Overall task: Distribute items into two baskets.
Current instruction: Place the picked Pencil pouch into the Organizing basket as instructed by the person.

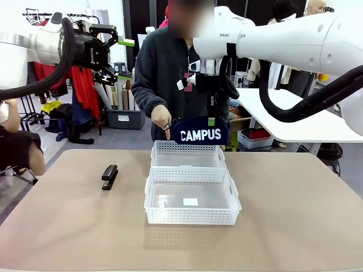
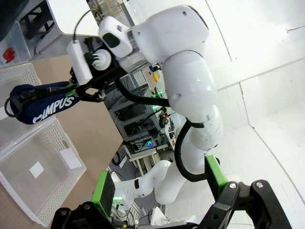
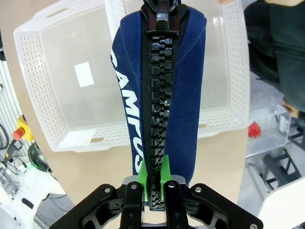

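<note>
Your right gripper (image 1: 211,120) is clamped on the navy CAMPUS pouch (image 1: 199,134), holding it above the far basket (image 1: 187,149). Your left gripper (image 1: 119,59) hangs high at the far left, fingers apart. The black stapler (image 1: 109,176) lies left of the near basket (image 1: 191,215).

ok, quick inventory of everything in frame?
pouch: 1, navy with white CAMPUS print, in the air over the baskets, hanging from the right gripper
near basket: 1, translucent white, table centre
far basket: 1, translucent white, directly behind the near basket
label: 1, white, on the near basket's floor
stapler: 1, black, on the table, left of the baskets
table: 1, beige
person's hand: 1, next to one end of the pouch, finger pointing down
left gripper: 1, black with green pads, open, raised at upper left
right gripper: 1, black with green pads, shut on the pouch's zip edge
</note>
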`<act>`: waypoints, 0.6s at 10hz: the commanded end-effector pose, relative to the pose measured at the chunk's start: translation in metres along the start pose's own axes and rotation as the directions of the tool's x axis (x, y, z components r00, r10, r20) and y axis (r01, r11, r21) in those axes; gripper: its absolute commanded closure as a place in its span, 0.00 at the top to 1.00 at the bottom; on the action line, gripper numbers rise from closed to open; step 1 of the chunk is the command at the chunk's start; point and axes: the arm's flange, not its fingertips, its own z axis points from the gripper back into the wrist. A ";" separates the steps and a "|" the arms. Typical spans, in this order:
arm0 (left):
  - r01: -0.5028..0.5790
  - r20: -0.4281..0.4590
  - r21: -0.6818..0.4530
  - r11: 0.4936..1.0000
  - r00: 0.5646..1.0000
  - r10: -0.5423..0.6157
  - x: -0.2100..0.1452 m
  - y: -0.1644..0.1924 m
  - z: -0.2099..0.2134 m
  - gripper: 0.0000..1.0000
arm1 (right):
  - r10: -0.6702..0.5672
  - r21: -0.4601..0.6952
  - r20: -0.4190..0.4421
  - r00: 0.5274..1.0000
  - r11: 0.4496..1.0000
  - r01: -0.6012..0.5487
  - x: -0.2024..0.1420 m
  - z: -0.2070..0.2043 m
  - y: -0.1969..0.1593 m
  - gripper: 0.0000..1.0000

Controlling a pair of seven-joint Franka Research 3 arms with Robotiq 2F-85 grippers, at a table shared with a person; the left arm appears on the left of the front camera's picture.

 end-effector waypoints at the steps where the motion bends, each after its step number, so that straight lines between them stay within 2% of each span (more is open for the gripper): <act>1: -0.007 0.000 -0.005 1.000 1.000 0.007 0.000 -0.002 0.001 1.00 | 0.044 -0.026 -0.007 0.999 0.999 -0.044 0.011 -0.012 -0.009 0.00; 3: -0.007 0.000 -0.005 1.000 1.000 0.007 0.000 -0.002 0.001 1.00 | 0.024 -0.037 0.008 1.000 0.999 -0.024 0.017 -0.030 -0.013 0.00; 6: -0.007 0.000 -0.005 1.000 1.000 0.007 0.000 -0.002 0.001 1.00 | 0.078 -0.068 0.009 0.997 0.995 -0.077 0.020 -0.065 -0.021 0.00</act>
